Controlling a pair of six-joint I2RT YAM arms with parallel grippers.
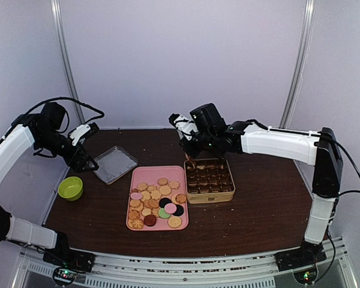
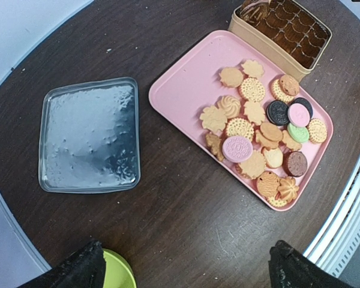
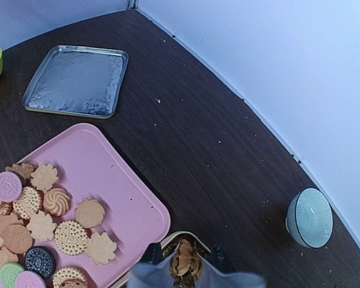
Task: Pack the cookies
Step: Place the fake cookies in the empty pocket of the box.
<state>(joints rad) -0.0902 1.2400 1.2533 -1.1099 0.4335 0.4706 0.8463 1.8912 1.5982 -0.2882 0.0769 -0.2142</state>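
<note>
Many cookies [image 1: 156, 204] lie on the near half of a pink tray [image 1: 158, 171], mostly tan with a few pink, green and black ones [image 2: 252, 129]. To its right stands a gold tin [image 1: 210, 195] with a dark grid of compartments. My right gripper [image 1: 191, 161] hangs over the tin's far left corner [image 3: 168, 239], shut on a tan-brown cookie [image 3: 184, 261] that stands on edge between its fingers. My left gripper [image 1: 87, 159] is raised to the left of the tray, open and holding nothing [image 2: 186, 264].
A shiny square lid [image 1: 115, 164] lies flat left of the tray. A green bowl [image 1: 70, 188] sits near the table's left edge, below my left gripper. A teal ribbed bowl [image 3: 309, 217] stands by the back wall.
</note>
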